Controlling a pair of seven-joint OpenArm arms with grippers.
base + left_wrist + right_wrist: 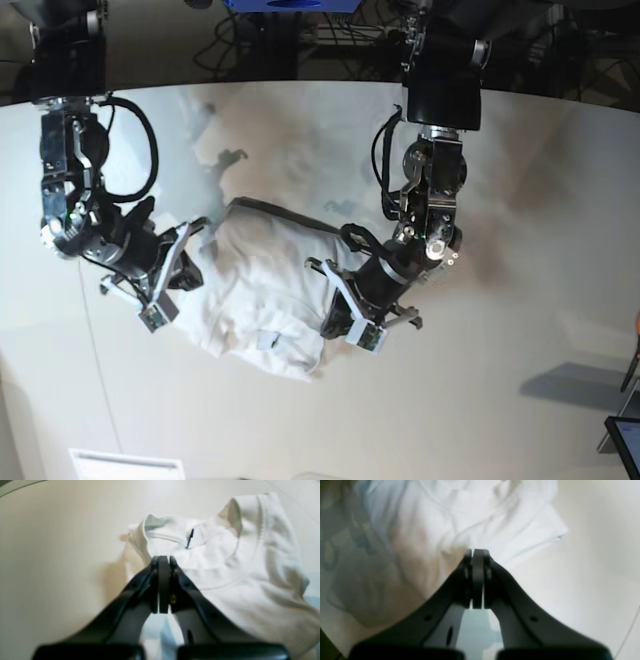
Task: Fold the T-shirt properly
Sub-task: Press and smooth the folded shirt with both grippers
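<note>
T-shirt [255,295] hangs bunched above the off-white bench [480,400], between the two arms, partly folded over itself, wrinkled. Taking the shirt as landmark throughout.

Left gripper [163,558]: fingers pressed together, pads flush with no gap showing. Tips sit at the shirt's edge just below the neckline; cloth is caught between them, though this cannot be told from the wrist view. Ahead of the tips, the collar opening with a small dark neck label [190,538] standing on edge. A hemmed fold of the shirt rises at the far right of that view. In the base view this gripper [345,310] is against the shirt's right edge, arm hanging down from above.

Right gripper [477,552]: fingers likewise pressed together. Tips are at the cloth near a sleeve-like corner that juts out over the bare bench to the right. Cloth to the left of the tips is in shadow, blurred. Whether fabric is pinched cannot be told. In the base view this gripper [165,275] is at the shirt's left edge, touching or just beside it.

Label side of the shirt faces up, toward the near edge of the bench.
</note>
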